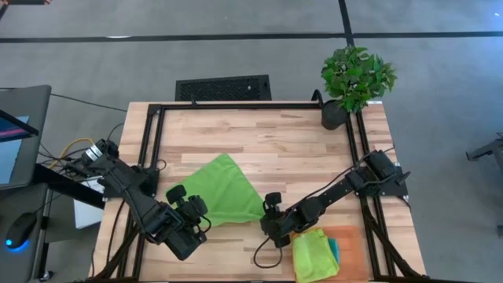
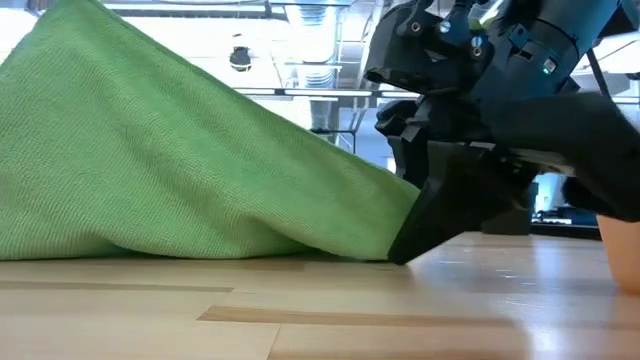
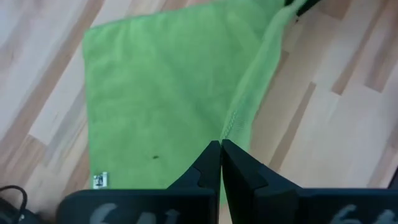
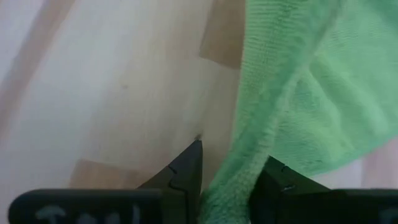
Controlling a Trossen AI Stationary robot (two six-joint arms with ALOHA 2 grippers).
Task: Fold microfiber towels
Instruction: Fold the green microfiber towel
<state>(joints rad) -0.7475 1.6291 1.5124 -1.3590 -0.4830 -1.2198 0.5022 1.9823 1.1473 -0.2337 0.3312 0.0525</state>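
Green towel (image 1: 224, 191): spread over the middle of the wooden table (image 1: 259, 134), one part lifted off the boards into a slope, as shown in the low view (image 2: 180, 170); a small label is seen near one edge in the left wrist view.
Right gripper (image 4: 227, 165): placed at the towel's edge nearest the orange mat (image 1: 350, 244); its fingers are part-way open with a thick fold of the green towel lying between them, the tips low against the table.
Left gripper (image 3: 221, 149): placed at the towel's opposite side, away from the mat; its fingers are pressed fully together, and the hem of the towel is held up at their tips.
Folded stack (image 1: 314, 253): a lime green towel is laid on the orange mat, with a teal (image 1: 335, 250) edge showing beneath it.
Potted plant (image 1: 355, 79): set at the table's far corner, well apart from the green towel.
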